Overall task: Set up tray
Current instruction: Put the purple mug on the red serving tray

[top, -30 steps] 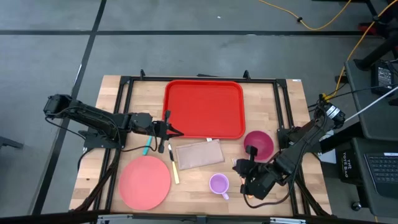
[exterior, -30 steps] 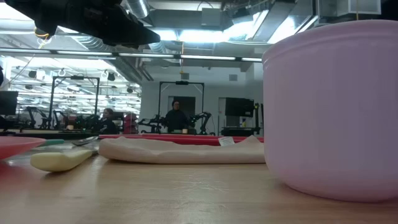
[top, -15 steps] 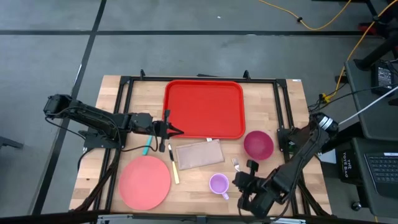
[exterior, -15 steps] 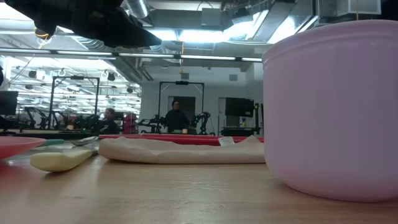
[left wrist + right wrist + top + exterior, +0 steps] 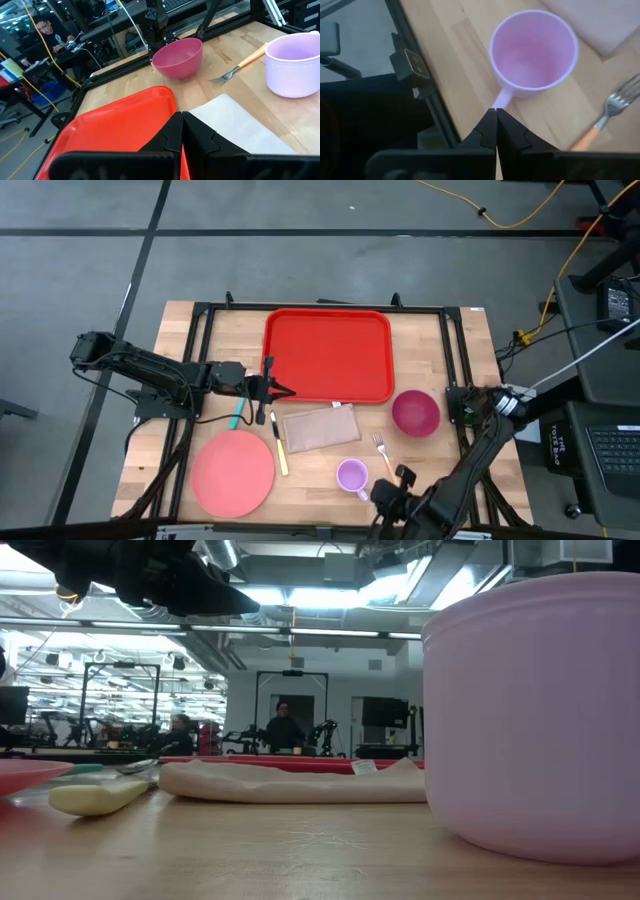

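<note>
The red tray (image 5: 328,355) lies flat at the far middle of the table and also shows in the left wrist view (image 5: 115,125). My left gripper (image 5: 284,391) is shut and hangs above the tray's near left corner (image 5: 181,120), raised off the table in the low view (image 5: 200,595). My right gripper (image 5: 380,496) is shut at the near edge, beside the handle of the lilac cup (image 5: 534,52); its fingertips (image 5: 496,114) hold nothing. A fork (image 5: 381,447) lies on the wood between the cup and the magenta bowl (image 5: 415,412).
A pink plate (image 5: 233,472) sits near left. A beige napkin (image 5: 320,427) lies below the tray, with a cream-handled knife (image 5: 281,452) and a teal utensil (image 5: 238,415) to its left. Black frame rails run along both table sides. People show in the room behind.
My right arm has drawn back from beside the bowl toward the table's near edge, ending by the cup. The fork, hidden under the gripper at first, now lies uncovered on the wood near the bowl.
</note>
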